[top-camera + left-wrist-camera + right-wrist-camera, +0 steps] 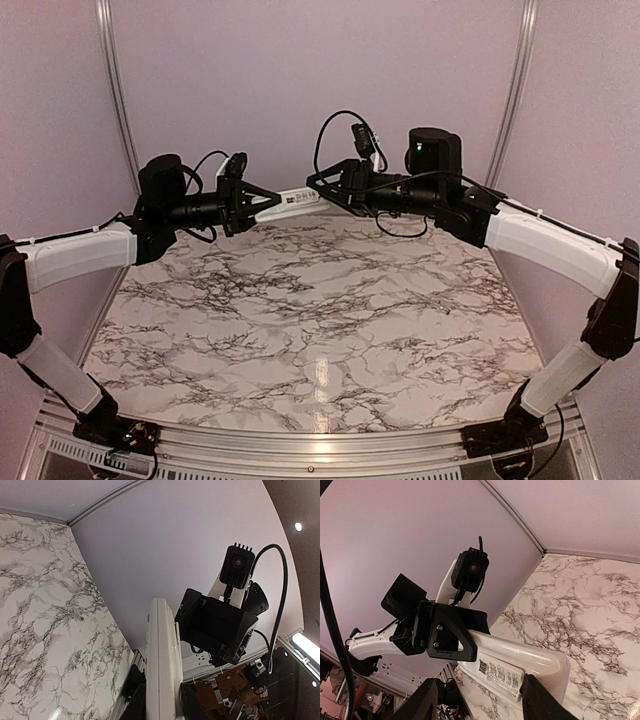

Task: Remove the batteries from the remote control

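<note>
Remote control (162, 670) in left claw (262, 203), tip prob. hidden in right claw (322, 193)

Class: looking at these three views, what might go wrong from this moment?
The slim white plastic remote control hangs in mid-air above the marble table, clamped at one end by the left jaws; a slip would drop it. The right jaws sit at its other end; pulling or twisting could wrench it loose.

Soft, even light fills the overhead view, with a pale glare streak on the marble surface (322, 375) near its front edge. Wide-angle distortion bows the side rails (113, 90). In the left wrist view a ceiling lamp (298, 526) burns bright, and the close remote control (162, 670) looks soft.
</note>
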`<state>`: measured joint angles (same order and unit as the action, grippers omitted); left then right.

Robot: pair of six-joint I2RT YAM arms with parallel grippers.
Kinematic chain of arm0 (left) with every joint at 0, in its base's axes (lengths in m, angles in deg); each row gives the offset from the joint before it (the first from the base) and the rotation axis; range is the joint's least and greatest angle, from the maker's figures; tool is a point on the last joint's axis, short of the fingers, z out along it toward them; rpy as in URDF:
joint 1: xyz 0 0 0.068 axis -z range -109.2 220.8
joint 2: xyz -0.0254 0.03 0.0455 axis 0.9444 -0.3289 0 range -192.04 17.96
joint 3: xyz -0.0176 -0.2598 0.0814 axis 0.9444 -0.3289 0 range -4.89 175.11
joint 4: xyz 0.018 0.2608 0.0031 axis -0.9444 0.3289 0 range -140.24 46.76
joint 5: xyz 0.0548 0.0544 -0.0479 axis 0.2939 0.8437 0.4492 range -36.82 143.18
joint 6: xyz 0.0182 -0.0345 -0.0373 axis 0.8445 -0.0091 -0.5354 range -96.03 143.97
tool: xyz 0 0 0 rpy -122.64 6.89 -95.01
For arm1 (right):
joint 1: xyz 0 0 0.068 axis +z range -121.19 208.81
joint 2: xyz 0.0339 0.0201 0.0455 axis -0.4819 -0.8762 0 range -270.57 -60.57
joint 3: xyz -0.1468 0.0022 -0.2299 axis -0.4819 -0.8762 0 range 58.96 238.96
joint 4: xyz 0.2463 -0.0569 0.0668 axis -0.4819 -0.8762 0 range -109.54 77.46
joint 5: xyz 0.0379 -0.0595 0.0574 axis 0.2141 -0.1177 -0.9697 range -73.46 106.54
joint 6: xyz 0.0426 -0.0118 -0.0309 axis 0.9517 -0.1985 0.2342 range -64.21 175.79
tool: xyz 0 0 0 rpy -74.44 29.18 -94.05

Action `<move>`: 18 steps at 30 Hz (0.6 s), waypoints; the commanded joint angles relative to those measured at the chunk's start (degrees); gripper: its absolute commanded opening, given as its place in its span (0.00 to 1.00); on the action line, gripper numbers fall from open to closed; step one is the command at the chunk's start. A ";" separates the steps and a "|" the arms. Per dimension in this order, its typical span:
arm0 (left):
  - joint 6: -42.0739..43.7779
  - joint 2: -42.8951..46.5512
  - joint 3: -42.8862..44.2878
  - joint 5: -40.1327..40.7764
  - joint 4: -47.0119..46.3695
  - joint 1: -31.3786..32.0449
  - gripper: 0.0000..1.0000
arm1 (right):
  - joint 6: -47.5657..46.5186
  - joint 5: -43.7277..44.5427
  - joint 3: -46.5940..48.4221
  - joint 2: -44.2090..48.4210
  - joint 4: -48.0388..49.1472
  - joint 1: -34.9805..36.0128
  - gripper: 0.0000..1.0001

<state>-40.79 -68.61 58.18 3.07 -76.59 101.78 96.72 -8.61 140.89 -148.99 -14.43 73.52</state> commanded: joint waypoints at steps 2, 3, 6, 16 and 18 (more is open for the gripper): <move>-0.04 2.09 1.02 -6.47 -13.66 2.94 0.00 | 2.93 -6.52 -3.40 -2.31 -2.16 1.70 0.56; -0.09 2.18 0.89 -6.41 -13.64 2.94 0.00 | 3.00 -6.50 -3.59 -2.14 -2.09 1.65 0.56; 0.06 2.49 0.50 -6.24 -13.64 2.94 0.00 | 3.15 -6.35 -4.11 -1.78 -2.07 1.64 0.55; 0.93 2.85 0.14 -5.64 -12.18 2.94 0.00 | 0.04 -2.28 -1.05 -2.83 -8.49 1.89 0.56; 1.38 2.94 0.13 -5.27 -11.30 2.94 0.00 | -1.26 -0.83 0.90 -3.92 -11.11 2.36 0.56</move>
<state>-41.14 -68.61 56.93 1.74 -79.26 101.78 97.35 -9.57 139.84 -147.99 -14.30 73.54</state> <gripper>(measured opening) 0.198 0.560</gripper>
